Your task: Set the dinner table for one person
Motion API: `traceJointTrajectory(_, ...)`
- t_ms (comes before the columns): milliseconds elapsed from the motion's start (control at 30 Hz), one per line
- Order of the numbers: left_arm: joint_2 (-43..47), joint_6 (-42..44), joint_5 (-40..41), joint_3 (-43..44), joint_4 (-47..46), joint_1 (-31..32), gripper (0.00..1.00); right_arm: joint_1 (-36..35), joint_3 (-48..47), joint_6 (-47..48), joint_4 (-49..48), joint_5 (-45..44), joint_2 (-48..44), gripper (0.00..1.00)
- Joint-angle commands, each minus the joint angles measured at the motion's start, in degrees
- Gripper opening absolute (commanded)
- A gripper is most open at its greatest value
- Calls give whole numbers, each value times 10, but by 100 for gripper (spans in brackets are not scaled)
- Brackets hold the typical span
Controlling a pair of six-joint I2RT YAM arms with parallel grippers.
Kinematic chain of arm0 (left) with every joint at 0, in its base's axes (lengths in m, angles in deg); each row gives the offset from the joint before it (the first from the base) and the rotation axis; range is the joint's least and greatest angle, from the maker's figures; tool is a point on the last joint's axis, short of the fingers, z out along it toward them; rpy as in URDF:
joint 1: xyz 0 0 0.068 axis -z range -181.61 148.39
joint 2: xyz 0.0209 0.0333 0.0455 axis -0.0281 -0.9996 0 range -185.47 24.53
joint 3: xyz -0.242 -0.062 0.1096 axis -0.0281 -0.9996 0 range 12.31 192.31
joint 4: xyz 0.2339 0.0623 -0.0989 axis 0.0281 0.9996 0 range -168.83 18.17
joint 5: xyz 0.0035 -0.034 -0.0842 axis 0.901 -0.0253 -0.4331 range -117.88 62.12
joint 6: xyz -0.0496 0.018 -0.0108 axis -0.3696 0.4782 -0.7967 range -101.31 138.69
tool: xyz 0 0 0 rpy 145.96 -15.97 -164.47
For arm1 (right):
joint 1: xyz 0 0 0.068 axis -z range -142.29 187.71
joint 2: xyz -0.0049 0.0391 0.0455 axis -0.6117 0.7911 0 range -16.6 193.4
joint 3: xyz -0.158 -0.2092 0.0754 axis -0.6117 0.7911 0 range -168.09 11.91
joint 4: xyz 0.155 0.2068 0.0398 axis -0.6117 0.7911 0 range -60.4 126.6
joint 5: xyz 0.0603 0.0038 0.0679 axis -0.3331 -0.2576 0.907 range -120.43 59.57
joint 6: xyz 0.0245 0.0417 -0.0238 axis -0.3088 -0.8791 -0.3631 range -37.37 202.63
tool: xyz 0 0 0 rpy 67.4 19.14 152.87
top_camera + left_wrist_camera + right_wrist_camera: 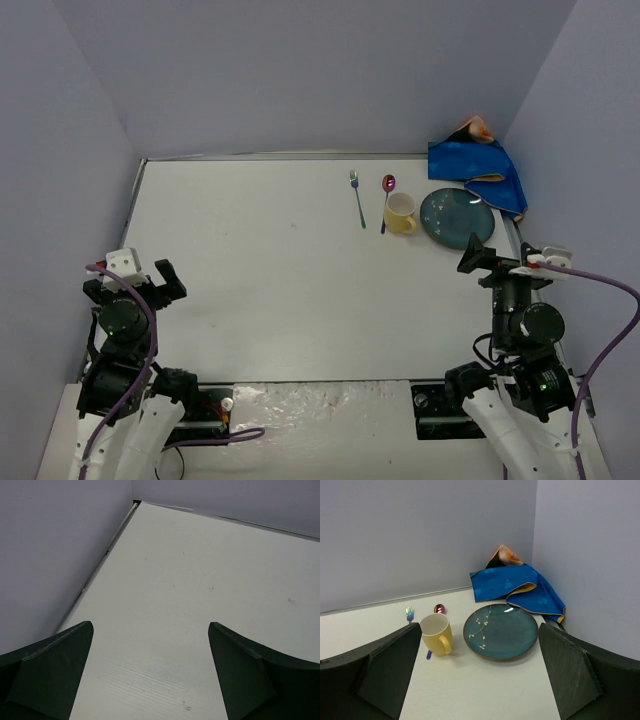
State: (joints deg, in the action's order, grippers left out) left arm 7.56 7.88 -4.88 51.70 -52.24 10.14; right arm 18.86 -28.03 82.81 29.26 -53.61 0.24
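The white dinner table (270, 260) fills the top view. At its far right lie a teal plate (457, 216) (501, 631) with a white blossom pattern and a yellow mug (400, 214) (437, 634) standing upright to the plate's left. Beyond and left of the mug lie a spoon (387, 195) (439, 609) and a fork (357, 197) (410, 613), both iridescent. My right gripper (497, 258) (480, 625) hovers open just short of the plate, holding nothing. My left gripper (140, 272) (150, 625) is open over bare tabletop at the near left.
A crumpled blue cloth (480, 170) (517, 582) with a yellow edge sits in the far right corner, touching the wall behind the plate. Lilac walls close off the table on the left, back and right. Thin metal edging (107, 550) runs along the left side.
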Motion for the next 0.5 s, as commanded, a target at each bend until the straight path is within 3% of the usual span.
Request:
traceJointTrajectory(0,-17,-8,-3,14,-38,2,97,-4,-25,-17,-45,-9,38,100)
traceJointTrajectory(200,-91,-28,-6,67,-16,2,97,-4,-65,-53,-28,4,145,100)
traceJointTrajectory(467,-235,-46,-37,160,-23,2,97,-3,-193,-124,-37,-31,373,100)
